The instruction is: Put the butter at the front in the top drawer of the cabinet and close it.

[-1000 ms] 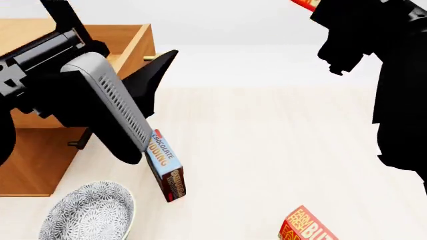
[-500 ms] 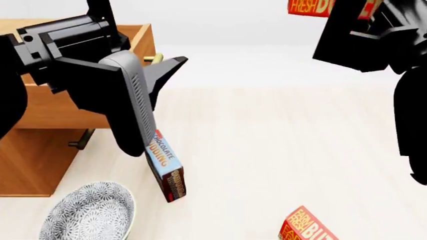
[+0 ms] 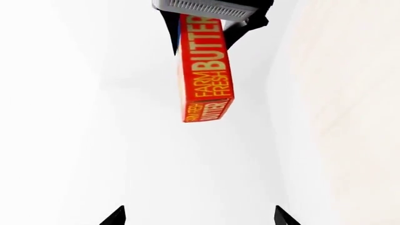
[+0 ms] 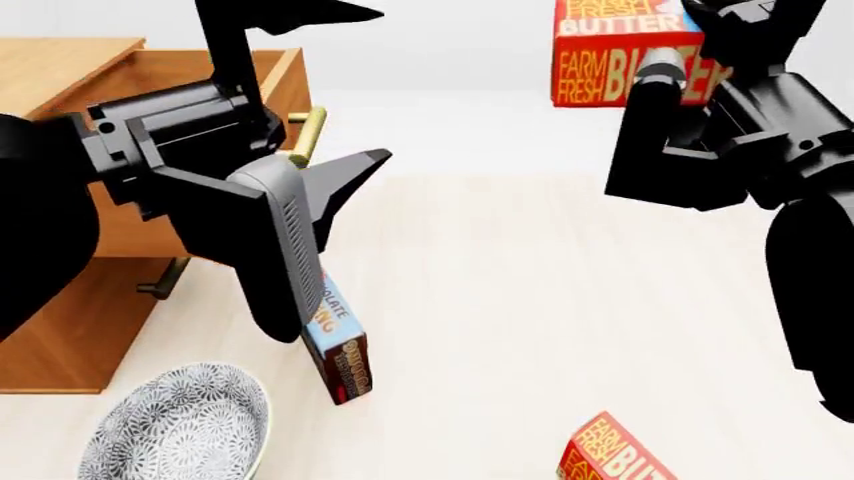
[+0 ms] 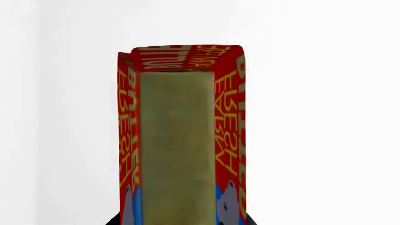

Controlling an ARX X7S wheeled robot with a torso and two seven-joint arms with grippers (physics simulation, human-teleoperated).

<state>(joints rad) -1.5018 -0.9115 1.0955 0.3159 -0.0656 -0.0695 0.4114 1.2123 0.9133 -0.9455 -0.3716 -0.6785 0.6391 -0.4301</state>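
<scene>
In the left wrist view, a red-orange butter carton [image 3: 206, 70] lettered "FARM FRESH BUTTER" hangs in mid-air against a white background, its upper end pinched by the right gripper [image 3: 212, 14], whose grey ribbed pad covers the carton's end; 2 dark fingertips [image 3: 115, 216] of the left gripper [image 3: 198, 218] show at the picture's edge, spread wide apart with nothing between them. In the head view, the right gripper [image 4: 667, 70] holds the butter carton [image 4: 617, 55] high at the far right, well above the pale floor [image 4: 534, 300], jaws clenched on it. The left gripper [image 4: 334, 120] sits at the left, in front of the cabinet [image 4: 67, 330], its fingers splayed and grasping nothing. Behind it the top drawer [image 4: 274, 75] stands pulled out, its brass handle [image 4: 307, 135] showing beside the left arm. A chocolate pudding carton [image 4: 336, 340] lies tilted on the floor just below the left gripper's grey finger, with a patterned bowl [image 4: 180, 425] near it at the near left. A second butter carton [image 4: 617, 455] lies on the floor at the near right, well apart from the cabinet. In the right wrist view, the held butter carton [image 5: 181, 136] fills the middle, a tan face turned to the camera, red lettered sides flanking it, blue patches low down.
</scene>
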